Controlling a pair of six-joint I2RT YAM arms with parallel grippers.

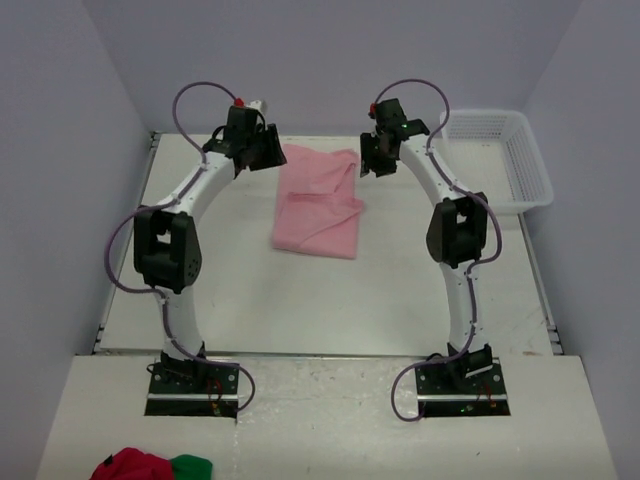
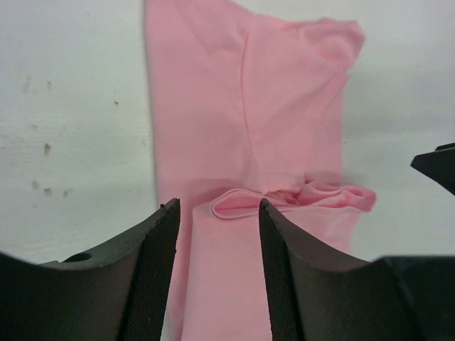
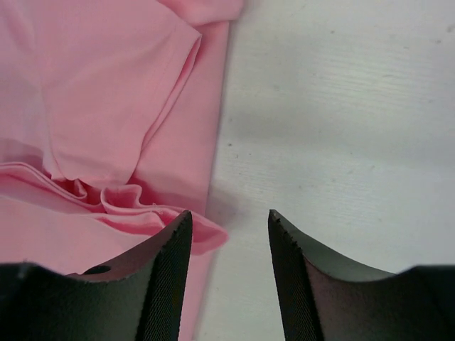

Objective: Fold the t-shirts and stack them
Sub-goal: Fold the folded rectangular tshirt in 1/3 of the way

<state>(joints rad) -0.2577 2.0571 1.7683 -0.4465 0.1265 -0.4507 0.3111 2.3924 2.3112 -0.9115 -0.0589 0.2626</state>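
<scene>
a plain light pink cotton t-shirt (image 1: 318,205) lies folded into a rough rectangle on the flat white table (image 1: 230,300), toward its far side and between the two arms. a sleeve is doubled over the upper layer, and a bunched, rippled fold runs across the middle of the cloth. the left gripper (image 1: 263,152) hangs at the shirt's far left corner; in its wrist view its two dark ribbed fingers (image 2: 153,270) are spread apart with nothing clamped between them, and the pink fabric and its crumpled fold show through the gap. whether the tips touch the cloth cannot be told. the right gripper (image 1: 374,157) hangs at the shirt's far right edge. its fingers (image 3: 160,284) are likewise parted and grasp nothing: one sits over the shirt's rippled edge, the other over bare tabletop. a white plastic mesh basket (image 1: 520,160) stands at the far right corner of the table, well apart from the shirt. a bundle of red and green cloth (image 1: 150,466) lies at the near left, in front of the arm bases.
</scene>
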